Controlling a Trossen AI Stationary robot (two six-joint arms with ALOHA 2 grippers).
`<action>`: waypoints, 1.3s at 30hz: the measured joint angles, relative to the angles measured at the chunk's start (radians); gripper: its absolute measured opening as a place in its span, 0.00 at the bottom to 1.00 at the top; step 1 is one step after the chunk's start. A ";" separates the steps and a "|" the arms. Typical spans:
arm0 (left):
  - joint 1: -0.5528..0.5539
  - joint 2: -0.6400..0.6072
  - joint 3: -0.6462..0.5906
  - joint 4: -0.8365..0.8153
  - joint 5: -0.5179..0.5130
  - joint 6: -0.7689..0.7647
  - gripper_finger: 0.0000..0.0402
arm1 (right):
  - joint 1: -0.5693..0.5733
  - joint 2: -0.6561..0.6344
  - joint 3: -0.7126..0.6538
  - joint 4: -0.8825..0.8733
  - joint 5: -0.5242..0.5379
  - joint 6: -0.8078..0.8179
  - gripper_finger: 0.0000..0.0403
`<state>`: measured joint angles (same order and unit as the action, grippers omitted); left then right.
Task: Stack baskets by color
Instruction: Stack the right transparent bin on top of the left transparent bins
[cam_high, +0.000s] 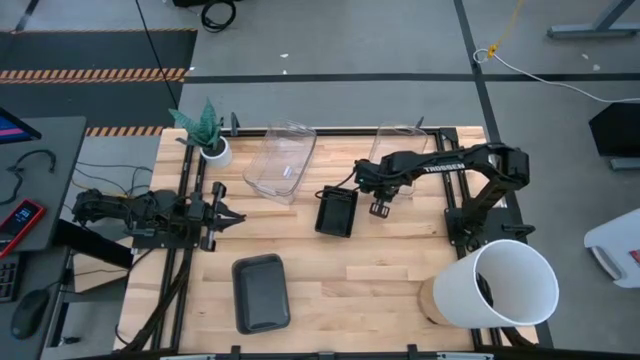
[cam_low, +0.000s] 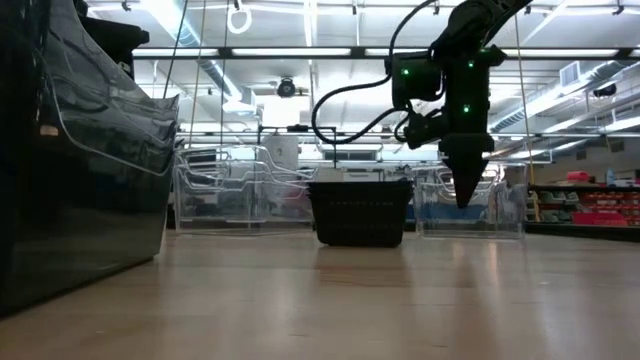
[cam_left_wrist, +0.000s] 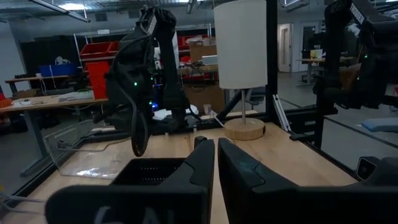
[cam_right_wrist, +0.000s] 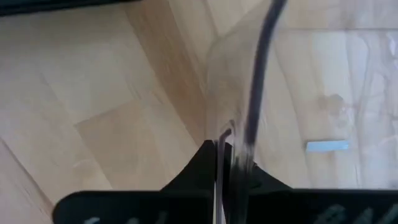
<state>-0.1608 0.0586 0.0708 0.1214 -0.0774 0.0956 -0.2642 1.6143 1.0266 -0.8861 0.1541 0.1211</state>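
Right gripper (cam_right_wrist: 227, 163) is seen pinched shut on the near wall of a clear basket (cam_high: 395, 150) at the table's far side, just beside the black slotted basket (cam_high: 336, 211). Grasp step is judged in hand. A lift and carry toward the other clear basket (cam_high: 280, 160) is called for. Left gripper (cam_high: 226, 215), pressed together, waits at the left edge.

Grey concrete floor (cam_high: 330, 40) with hazard striping (cam_high: 95, 74) (orange and black); ceiling strip lights (cam_low: 300, 52); red bins (cam_left_wrist: 99, 53).
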 joint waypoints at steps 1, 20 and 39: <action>0.000 0.000 0.000 0.000 0.000 0.000 0.08 | 0.000 0.002 0.006 -0.016 0.006 -0.002 0.03; 0.000 0.000 0.000 0.001 0.000 0.000 0.07 | 0.135 0.017 0.440 -0.107 0.151 -0.005 0.01; 0.000 0.013 -0.001 0.000 0.000 0.000 0.07 | 0.190 0.503 1.208 -0.250 0.107 -0.136 0.02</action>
<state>-0.1608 0.0719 0.0696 0.1210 -0.0772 0.0959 -0.0742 2.1172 2.2342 -1.1362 0.2609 -0.0154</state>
